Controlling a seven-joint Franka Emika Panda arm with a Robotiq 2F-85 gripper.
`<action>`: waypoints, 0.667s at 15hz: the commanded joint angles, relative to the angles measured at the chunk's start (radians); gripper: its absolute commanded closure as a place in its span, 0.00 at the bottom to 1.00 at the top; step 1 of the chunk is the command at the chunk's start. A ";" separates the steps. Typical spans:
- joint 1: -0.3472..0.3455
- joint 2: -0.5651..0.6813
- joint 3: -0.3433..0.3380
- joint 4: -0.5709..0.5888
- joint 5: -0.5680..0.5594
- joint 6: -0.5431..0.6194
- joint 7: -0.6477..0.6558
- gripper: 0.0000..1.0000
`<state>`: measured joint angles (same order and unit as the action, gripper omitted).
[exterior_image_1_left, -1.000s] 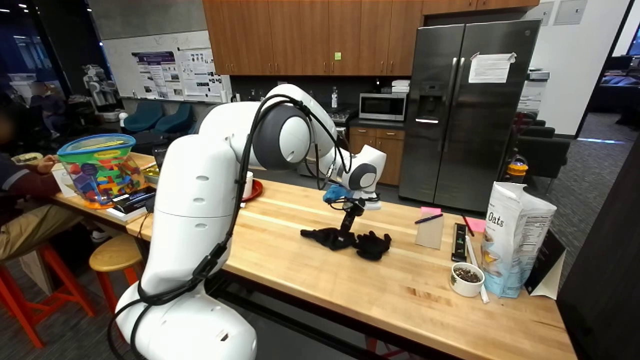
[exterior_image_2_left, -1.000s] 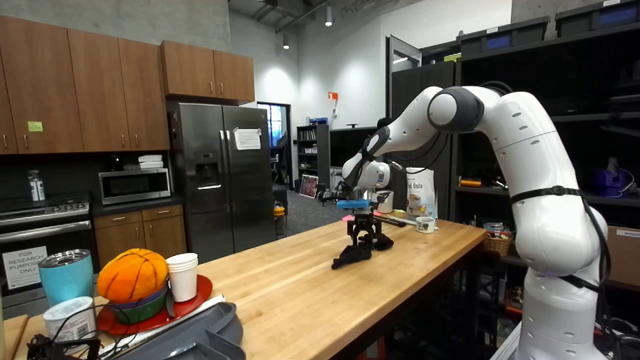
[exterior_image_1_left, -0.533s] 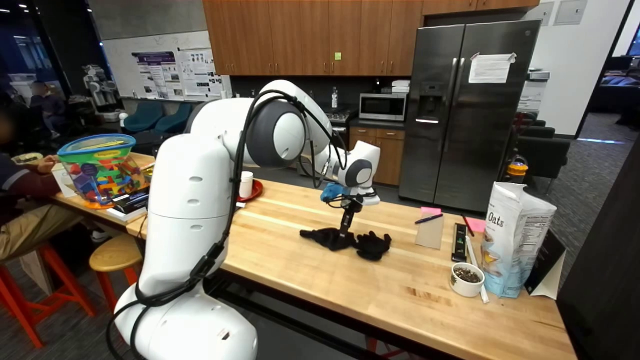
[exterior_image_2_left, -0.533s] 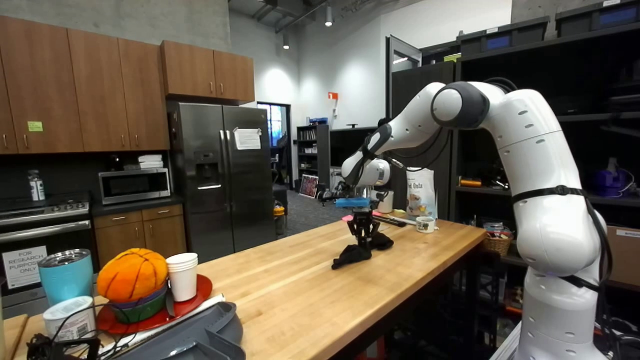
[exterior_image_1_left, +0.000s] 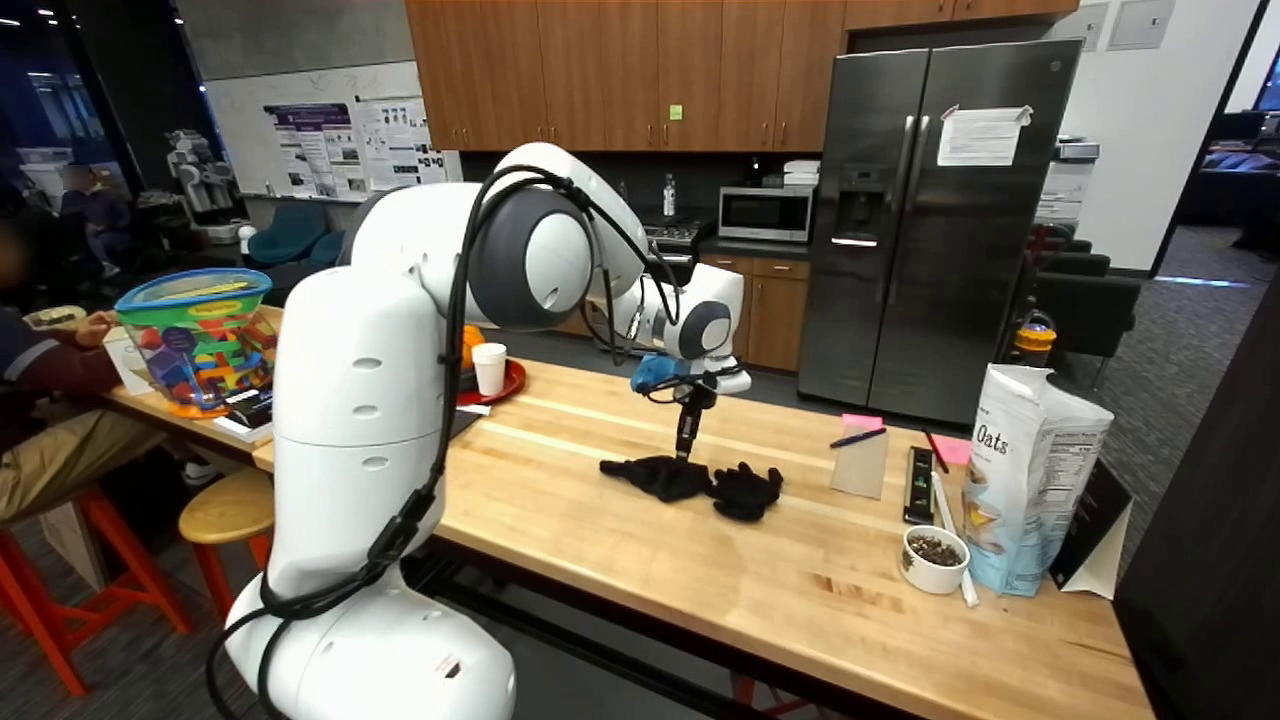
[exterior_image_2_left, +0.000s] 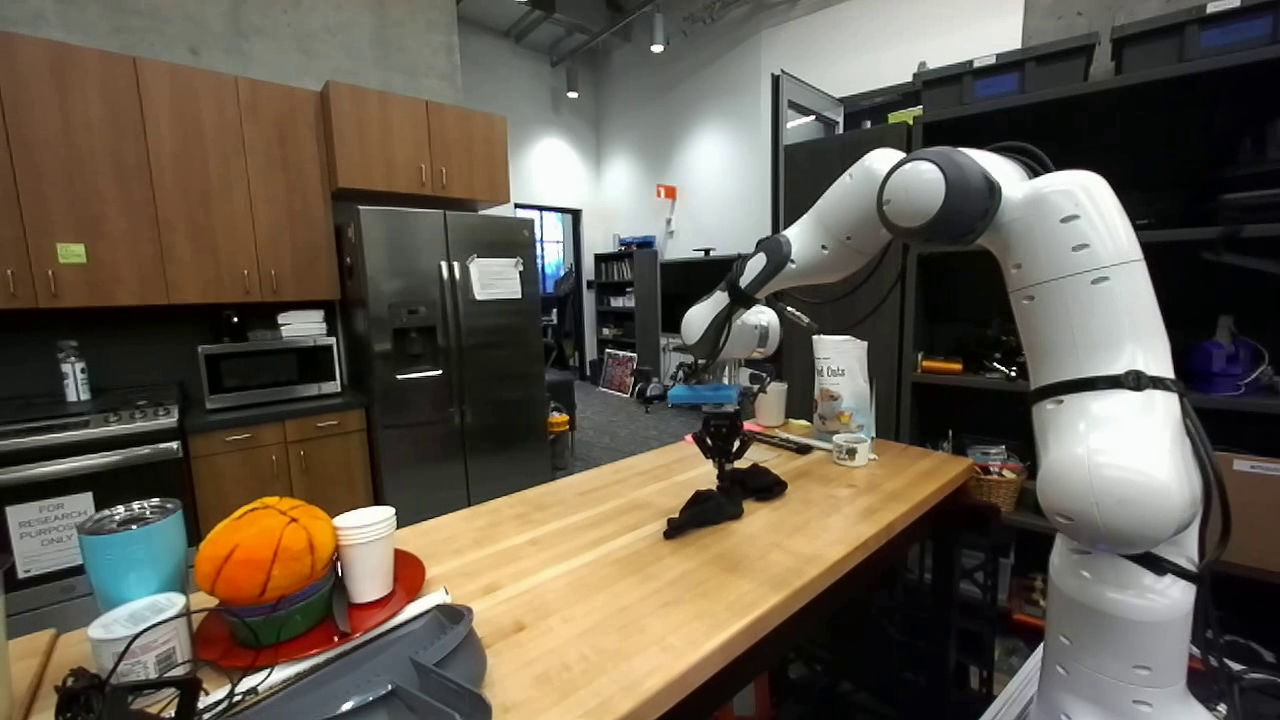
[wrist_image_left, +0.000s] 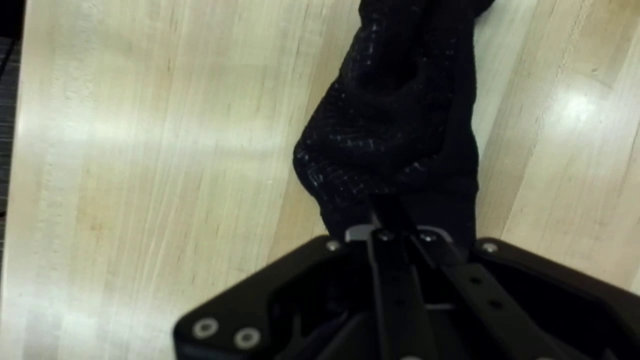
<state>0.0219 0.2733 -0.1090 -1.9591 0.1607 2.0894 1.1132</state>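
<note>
The gripper (exterior_image_1_left: 683, 456) is hanging nose-down over the black cloth (exterior_image_1_left: 685, 482), its dark jaws pressing flat against each other; whether the tips are touching the fabric, I can't tell. Going left to right in an exterior view: a clear plastic tub (exterior_image_1_left: 195, 320) of bright blocks (exterior_image_1_left: 200, 365) is sitting far left, flaring toward its top. A stack of smooth white cups (exterior_image_1_left: 489, 369) is standing on a round red plate (exterior_image_1_left: 515, 380). Now the cloth: it's lying crumpled on the striped wooden table (exterior_image_1_left: 560, 500), looking dull from afar but showing glinting specks and a grid-like weave in the wrist view. In both exterior views it's pointing its thin tail left, its long axis running roughly along the table, its lumpy end facing right. Past that, flat cardboard (exterior_image_1_left: 860, 465) is lying, a round white bowl (exterior_image_1_left: 930, 577) is holding dark crumbs (exterior_image_1_left: 935, 548), and a creased oats bag (exterior_image_1_left: 1035, 480) is standing tall.
</note>
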 joint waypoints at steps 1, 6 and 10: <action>0.000 -0.039 0.016 -0.017 -0.008 -0.013 0.016 0.73; 0.008 -0.043 0.036 -0.013 -0.014 -0.012 0.013 0.44; 0.024 -0.033 0.052 0.002 -0.022 -0.018 0.017 0.16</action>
<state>0.0346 0.2576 -0.0661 -1.9585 0.1605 2.0860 1.1134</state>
